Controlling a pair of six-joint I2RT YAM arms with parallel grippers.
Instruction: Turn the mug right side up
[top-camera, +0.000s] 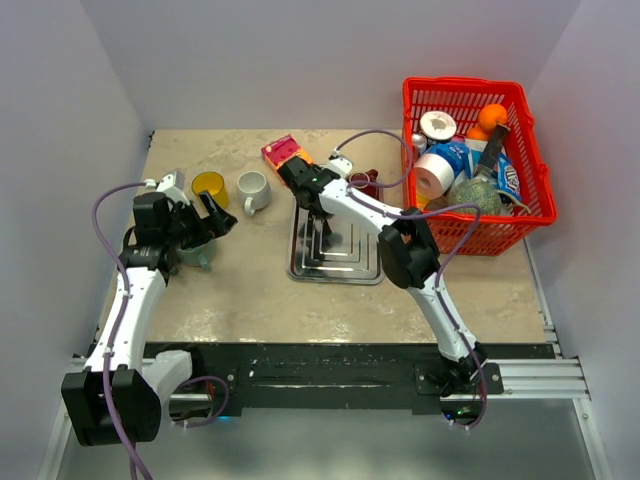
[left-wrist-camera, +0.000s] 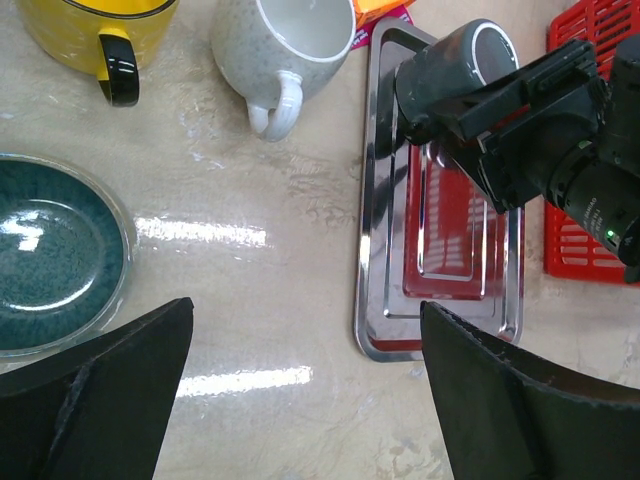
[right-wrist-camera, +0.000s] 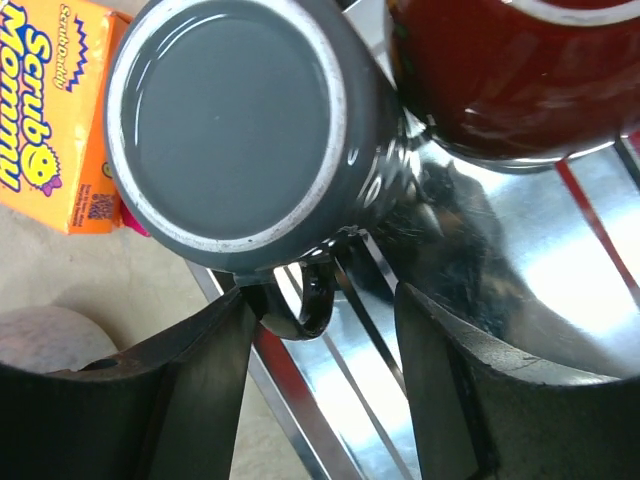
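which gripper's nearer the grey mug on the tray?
Right. The right gripper is at the mug, straddling its handle over the tray. The left gripper is off to the left, by the teal mug.

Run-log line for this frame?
grey mug base-up at tray edge | handle between right gripper jaws, grip unclear | left gripper open, apart from mug | mug not yet upright

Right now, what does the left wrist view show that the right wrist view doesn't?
Only the left wrist view shows a yellow mug, a teal mug and the right arm from outside. Only the right wrist view shows a dark red cup and the readable label of the Scrub Mommy box. Both show the grey mug, base up, and the steel tray.
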